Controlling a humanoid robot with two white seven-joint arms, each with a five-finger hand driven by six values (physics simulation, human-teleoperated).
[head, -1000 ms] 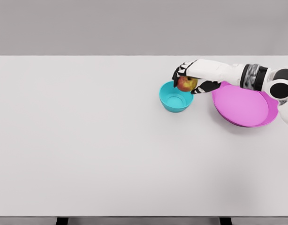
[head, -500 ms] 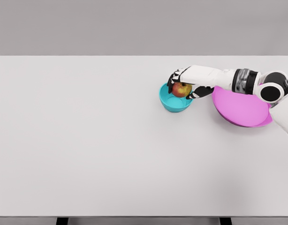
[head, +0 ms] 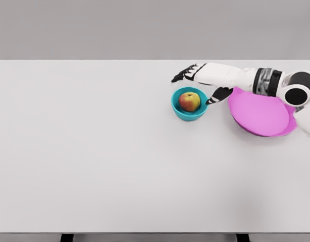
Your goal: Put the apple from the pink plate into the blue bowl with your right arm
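A red and yellow apple lies inside the blue bowl, right of the table's middle. The pink plate sits just to the bowl's right with nothing on it. My right hand hovers above the bowl's far rim, open, its fingers stretched out to the left and its thumb hanging down by the bowl's right edge. It touches neither the apple nor the bowl. The white right forearm crosses over the plate's far edge. The left arm is out of sight.
The white table stretches wide to the left and toward the front edge. A plain grey wall stands behind it.
The right hand carried the apple leftward over the bowl, then let go of it. The apple now rests in the bowl and the fingers have spread and lifted.
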